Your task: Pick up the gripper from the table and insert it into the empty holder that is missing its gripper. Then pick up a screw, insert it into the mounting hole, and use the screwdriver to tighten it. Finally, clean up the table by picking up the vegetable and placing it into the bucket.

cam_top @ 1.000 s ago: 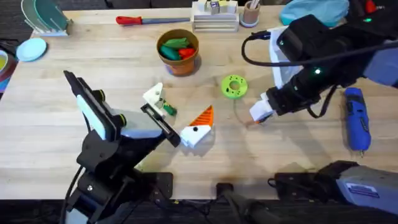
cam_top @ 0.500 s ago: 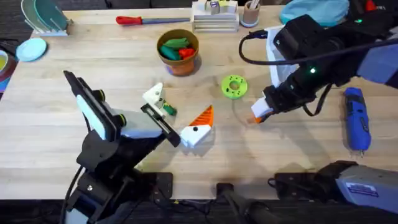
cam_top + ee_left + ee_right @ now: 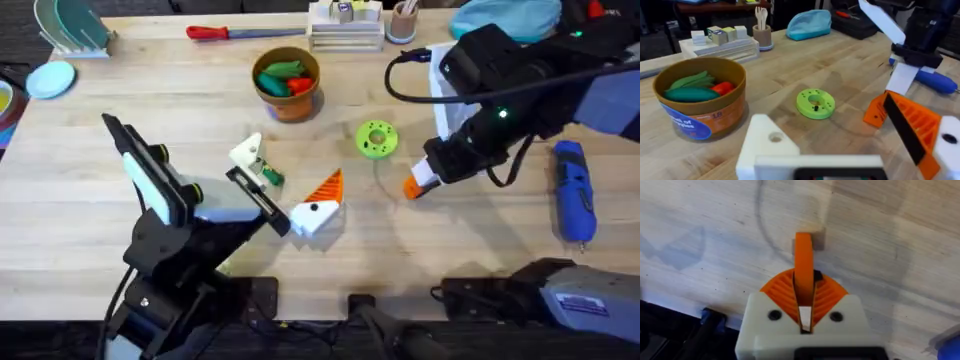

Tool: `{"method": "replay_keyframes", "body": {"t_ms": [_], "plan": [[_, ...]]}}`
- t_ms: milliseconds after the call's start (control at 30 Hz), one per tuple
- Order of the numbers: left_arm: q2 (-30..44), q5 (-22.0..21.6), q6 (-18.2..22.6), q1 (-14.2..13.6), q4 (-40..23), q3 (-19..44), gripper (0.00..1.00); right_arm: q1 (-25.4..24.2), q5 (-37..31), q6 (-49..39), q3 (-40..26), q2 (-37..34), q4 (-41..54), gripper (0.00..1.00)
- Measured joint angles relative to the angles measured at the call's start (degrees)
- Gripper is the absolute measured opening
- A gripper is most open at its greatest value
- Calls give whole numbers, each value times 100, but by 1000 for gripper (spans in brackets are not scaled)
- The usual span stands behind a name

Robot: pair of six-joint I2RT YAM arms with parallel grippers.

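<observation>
My right gripper point(image 3: 418, 183) is shut on the small orange gripper point(image 3: 803, 262), which sticks out from between its ribbed pads just above the table. It also shows as the orange wedge point(image 3: 874, 112) in the left wrist view. My left gripper point(image 3: 282, 185) stands open. One finger is the bare white holder point(image 3: 247, 153), its mounting hole showing on the holder block point(image 3: 769, 144). The other finger carries an orange tip point(image 3: 325, 187). The tiny green vegetable point(image 3: 268, 175) lies on the table between them. Farther back stands the bucket point(image 3: 287, 82), with green and red toy vegetables inside.
A green disc with holes point(image 3: 376, 139) lies between the bucket and my right gripper, something small and dark at its centre point(image 3: 815, 106). A blue screwdriver point(image 3: 573, 190) lies at the right. A red-handled tool point(image 3: 225, 32), a block tray and a cup line the far edge.
My right gripper has closed on the orange gripper and shifted slightly sideways. The left arm has not moved.
</observation>
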State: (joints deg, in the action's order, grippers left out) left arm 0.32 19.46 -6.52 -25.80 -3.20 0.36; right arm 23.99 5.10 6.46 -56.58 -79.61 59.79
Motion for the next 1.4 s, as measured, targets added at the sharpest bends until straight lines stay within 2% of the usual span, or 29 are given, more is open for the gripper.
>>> {"method": "replay_keyframes", "body": {"t_ms": [100,200,533,667,733,833,933,1167,1400], "plan": [[-2,0,0,0,0,0,993,0,2,-6,-18,0,18,74],[0,0,2,0,0,0,993,0,2,-46,-120,0,91,17],[0,0,2,0,0,0,993,-28,4,-578,-1084,196,580,13],[0,0,2,0,0,0,993,-263,86,-715,-1390,358,455,12],[0,-2,2,0,0,0,993,-474,450,-787,-1431,407,95,12],[0,-2,2,0,0,0,993,-789,1362,-996,-1456,364,-343,11],[0,0,1,0,0,0,993,-942,2137,-1218,-1458,222,-426,11],[-1,149,1,0,4,0,992,-978,4196,-1702,-1458,-518,-422,11],[0,319,85,0,11,0,993,-869,5582,-1853,-1458,-1294,-400,11]]}}
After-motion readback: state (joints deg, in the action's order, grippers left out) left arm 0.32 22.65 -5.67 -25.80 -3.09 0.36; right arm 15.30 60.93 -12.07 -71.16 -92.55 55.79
